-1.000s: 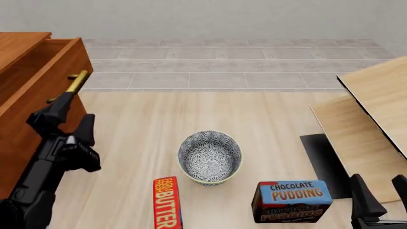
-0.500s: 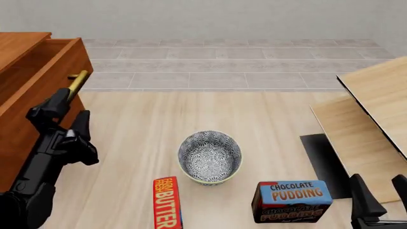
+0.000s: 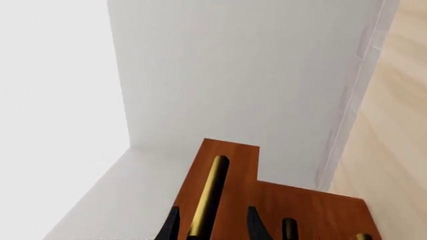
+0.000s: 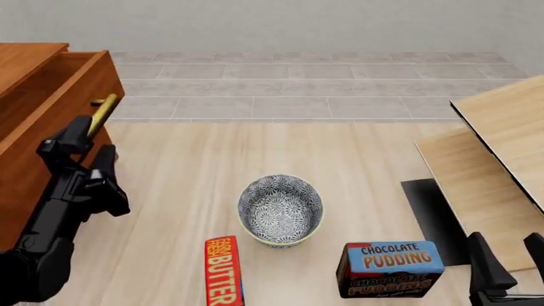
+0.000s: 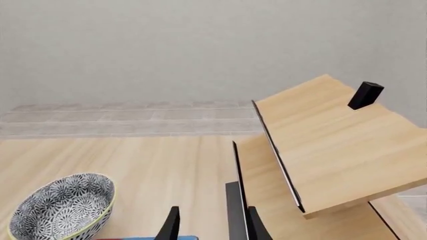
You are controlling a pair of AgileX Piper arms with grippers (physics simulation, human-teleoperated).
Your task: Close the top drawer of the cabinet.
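Observation:
The cabinet (image 4: 21,191) stands at the left, its top drawer (image 4: 68,105) pulled out toward the table. The drawer's brass handle (image 4: 104,108) runs along its reddish-brown front. My left gripper (image 4: 89,148) is open just below the near end of the handle. In the left wrist view the handle (image 3: 210,190) runs between the two fingertips of the left gripper (image 3: 212,227), with a gap on each side. The drawer front (image 3: 233,165) rises behind it. My right gripper (image 4: 506,261) sits open at the bottom right, holding nothing, and its fingertips (image 5: 172,225) show in the right wrist view.
A patterned bowl (image 4: 279,210) sits mid-table. A red butter box (image 4: 223,271) and a chocolate pudding box (image 4: 391,268) lie near the front edge. Pale wood boards (image 4: 501,146) and a black mat (image 4: 434,217) fill the right side. Lower drawer handles (image 3: 288,227) show beside the top one.
My left gripper has shifted a little left and toward the drawer front, closing on the handle's near end. The right arm has not moved.

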